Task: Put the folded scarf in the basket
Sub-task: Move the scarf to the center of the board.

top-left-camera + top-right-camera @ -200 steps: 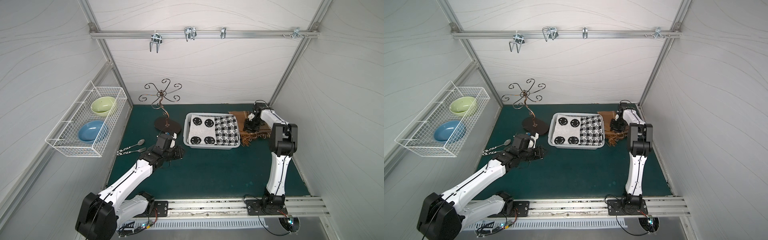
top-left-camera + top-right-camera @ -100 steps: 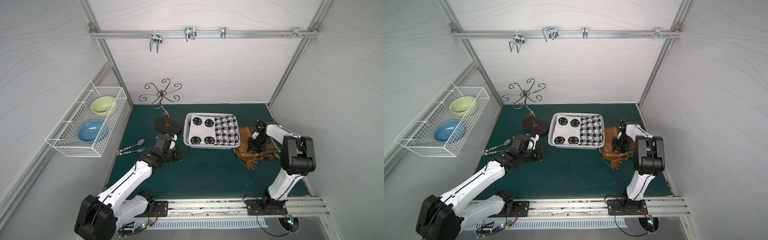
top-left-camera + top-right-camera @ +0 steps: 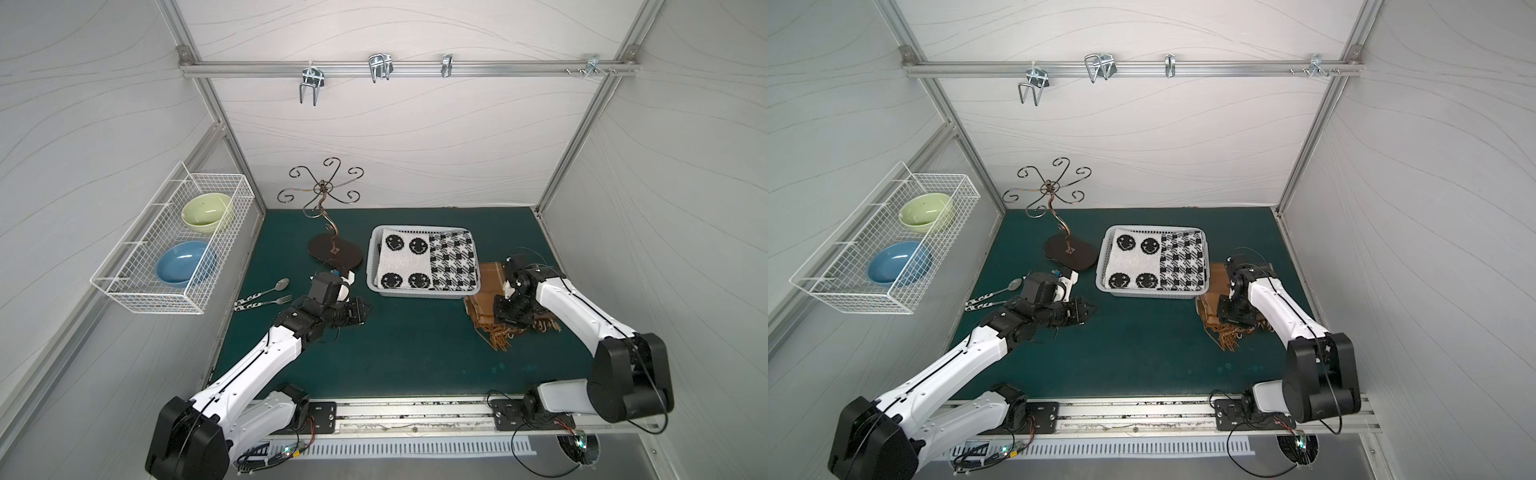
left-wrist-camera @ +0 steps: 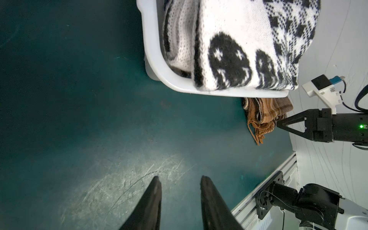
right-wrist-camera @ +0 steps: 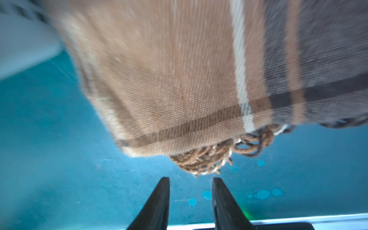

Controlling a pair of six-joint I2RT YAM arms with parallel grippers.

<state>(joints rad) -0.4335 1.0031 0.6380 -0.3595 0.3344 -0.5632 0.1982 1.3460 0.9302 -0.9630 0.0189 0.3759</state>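
Left gripper (image 4: 179, 180) low over the bare green mat (image 3: 415, 353), fingers a narrow gap apart with nothing between them. Right gripper (image 5: 190, 180) likewise narrowly parted and empty, tips just off the fringe of the brown plaid scarf (image 3: 482, 307). That scarf lies folded on the mat, just beside the right end of the white basket (image 3: 419, 294) and outside it. Farther back, the basket is filled by a black-and-white knitted scarf (image 3: 428, 259), with a dark metal stand (image 3: 334, 253) to its left.
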